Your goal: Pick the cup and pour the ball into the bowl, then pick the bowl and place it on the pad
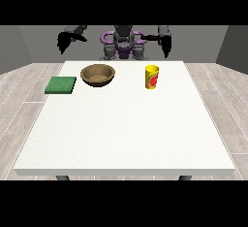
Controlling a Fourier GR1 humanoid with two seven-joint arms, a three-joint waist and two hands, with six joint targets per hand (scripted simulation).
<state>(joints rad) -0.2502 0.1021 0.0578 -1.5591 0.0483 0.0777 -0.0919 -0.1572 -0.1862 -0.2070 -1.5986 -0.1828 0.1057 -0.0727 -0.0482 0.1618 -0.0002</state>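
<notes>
A yellow cup (152, 77) with a red mark stands upright on the white table (126, 124), right of centre at the far side. No ball shows from this angle. A brown bowl (98, 74) sits to the cup's left. A green pad (61, 85) lies flat near the table's left edge. The hand at the view's right (166, 46) hangs raised above the table's far edge, behind the cup and apart from it. The hand at the view's left (65, 40) is raised off the table's far left corner, away from the bowl and the pad. Neither hand holds anything.
The robot's torso (123, 44) stands behind the far edge of the table. Grey wooden floor surrounds the table on both sides.
</notes>
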